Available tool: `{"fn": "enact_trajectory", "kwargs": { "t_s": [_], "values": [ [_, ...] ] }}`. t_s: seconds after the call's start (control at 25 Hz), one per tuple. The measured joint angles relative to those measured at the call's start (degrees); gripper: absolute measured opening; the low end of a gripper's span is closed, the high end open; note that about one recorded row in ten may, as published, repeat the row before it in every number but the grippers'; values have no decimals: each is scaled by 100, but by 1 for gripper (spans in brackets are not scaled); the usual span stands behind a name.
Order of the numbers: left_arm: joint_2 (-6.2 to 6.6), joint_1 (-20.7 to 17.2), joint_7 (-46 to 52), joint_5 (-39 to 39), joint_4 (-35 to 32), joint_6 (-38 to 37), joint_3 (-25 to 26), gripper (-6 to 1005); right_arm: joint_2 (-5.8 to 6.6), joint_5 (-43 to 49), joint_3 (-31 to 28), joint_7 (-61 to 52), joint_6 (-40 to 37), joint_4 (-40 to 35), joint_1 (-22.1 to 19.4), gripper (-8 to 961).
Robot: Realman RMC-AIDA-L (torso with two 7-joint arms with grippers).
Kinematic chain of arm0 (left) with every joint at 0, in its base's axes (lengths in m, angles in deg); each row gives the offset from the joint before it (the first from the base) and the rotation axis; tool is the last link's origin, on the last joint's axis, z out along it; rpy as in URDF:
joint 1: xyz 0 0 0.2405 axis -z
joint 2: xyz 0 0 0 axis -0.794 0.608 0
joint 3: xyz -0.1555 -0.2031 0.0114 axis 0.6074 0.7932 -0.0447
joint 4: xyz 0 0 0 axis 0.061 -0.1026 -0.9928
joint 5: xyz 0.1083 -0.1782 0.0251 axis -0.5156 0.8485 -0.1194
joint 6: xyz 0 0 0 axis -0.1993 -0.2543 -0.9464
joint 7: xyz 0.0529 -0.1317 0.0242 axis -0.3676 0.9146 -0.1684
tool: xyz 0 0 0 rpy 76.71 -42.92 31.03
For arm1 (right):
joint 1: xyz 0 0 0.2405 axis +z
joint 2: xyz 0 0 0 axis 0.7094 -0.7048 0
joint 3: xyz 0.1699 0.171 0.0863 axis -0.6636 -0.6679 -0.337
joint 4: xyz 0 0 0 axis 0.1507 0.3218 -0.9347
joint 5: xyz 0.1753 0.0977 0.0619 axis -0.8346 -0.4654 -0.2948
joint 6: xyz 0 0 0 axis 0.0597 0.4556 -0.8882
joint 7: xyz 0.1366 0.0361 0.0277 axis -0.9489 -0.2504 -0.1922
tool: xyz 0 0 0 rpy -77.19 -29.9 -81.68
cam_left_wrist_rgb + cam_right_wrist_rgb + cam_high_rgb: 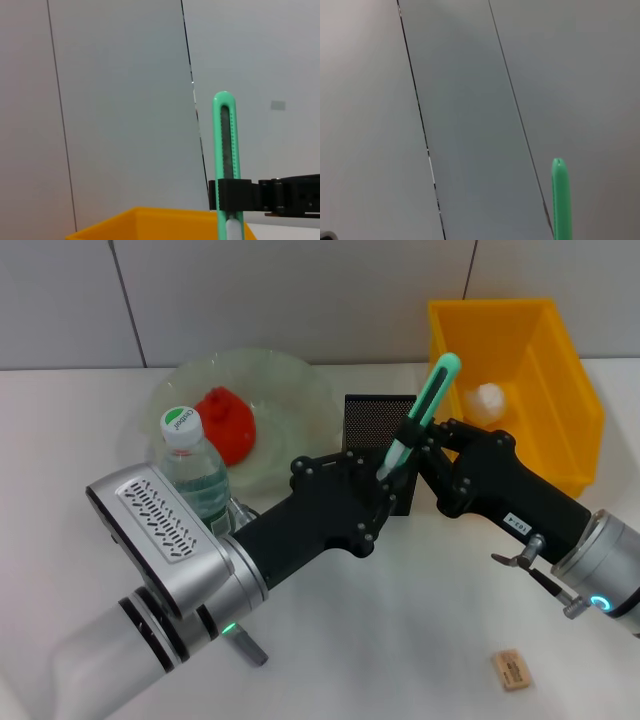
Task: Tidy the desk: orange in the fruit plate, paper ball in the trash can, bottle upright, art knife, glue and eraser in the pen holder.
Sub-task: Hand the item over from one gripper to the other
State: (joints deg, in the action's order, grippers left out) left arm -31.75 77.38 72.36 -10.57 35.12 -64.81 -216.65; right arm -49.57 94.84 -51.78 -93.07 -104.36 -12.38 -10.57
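Art knife point(420, 410): held tilted in mid-air above the black mesh pen holder point(378, 425), green body up, paler tip down — not yet inside.
Left gripper point(385, 475): clamped on the lower end of the knife, just over the holder's rim.
Right gripper point(425, 435): seen closed on the knife's middle in the left wrist view, where a black finger point(231, 194) crosses the green body point(225, 150); a handover between arms is judged to be in progress.
Handling: judged light, stiff and slim; smooth plastic sides likely slippery — best gripped across the flat faces near the middle, clear of the blade end.
Eraser point(511, 670): lying on the table point(400, 640), well apart from the holder.
Bottle point(195, 470): upright, beside the left arm.
Fruit plate point(290, 390): an orange-red fruit point(225, 425) lies in it.
Trash can point(555, 360): yellow bin, a pale paper ball point(487, 400) inside.
Glue: not seen.
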Motion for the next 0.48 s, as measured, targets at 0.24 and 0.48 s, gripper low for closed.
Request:
{"fn": "enact_trajectory", "kwargs": {
  "t_s": [0.24,0.48],
  "values": [
    [1,1,22,5,33,0,39,272,-1,1,-17,-1,1,3,1,101],
    [1,6,84,27,59,105,82,379,-1,1,-47,-28,-8,13,1,100]
  ]
}}
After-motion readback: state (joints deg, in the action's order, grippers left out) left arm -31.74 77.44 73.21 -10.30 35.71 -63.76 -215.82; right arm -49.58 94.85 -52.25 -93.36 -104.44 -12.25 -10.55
